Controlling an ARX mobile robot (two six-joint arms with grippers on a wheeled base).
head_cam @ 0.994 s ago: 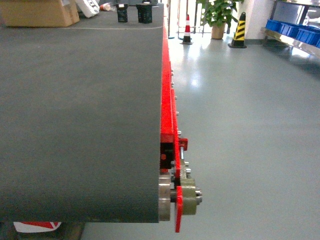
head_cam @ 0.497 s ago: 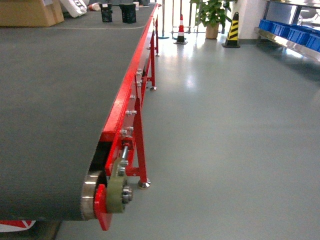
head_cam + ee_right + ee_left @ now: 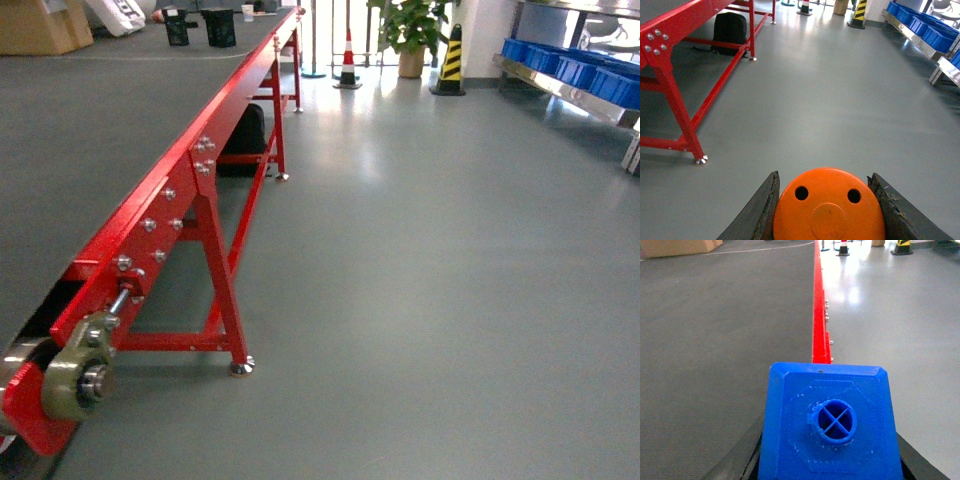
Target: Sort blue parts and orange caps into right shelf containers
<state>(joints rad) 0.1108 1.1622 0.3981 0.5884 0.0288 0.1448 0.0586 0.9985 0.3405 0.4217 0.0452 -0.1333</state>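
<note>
In the left wrist view a blue part [image 3: 830, 425] with a round stud on top fills the bottom, clamped between my left gripper's [image 3: 830, 460] dark fingers, above the grey conveyor belt [image 3: 725, 330]. In the right wrist view an orange cap [image 3: 829, 207] with two small holes in its flat top sits between my right gripper's [image 3: 827, 210] fingers, over the floor. The right shelf containers [image 3: 575, 70], blue crates on a steel shelf, stand far off at the upper right of the head view and also show as containers [image 3: 927, 25] in the right wrist view. Neither gripper shows in the head view.
The red-framed conveyor [image 3: 160, 210] runs along the left, its legs [image 3: 225, 300] and end roller bearing [image 3: 75, 380] close by. A black bag [image 3: 730, 27] lies under it. Cones [image 3: 348, 60], a potted plant [image 3: 405, 25] and a cardboard box [image 3: 40, 25] stand at the far end. Grey floor [image 3: 430, 280] lies between.
The head view has swung right: the conveyor belt slid to the left edge, its red frame and legs came into sight, and the blue crates moved further into view.
</note>
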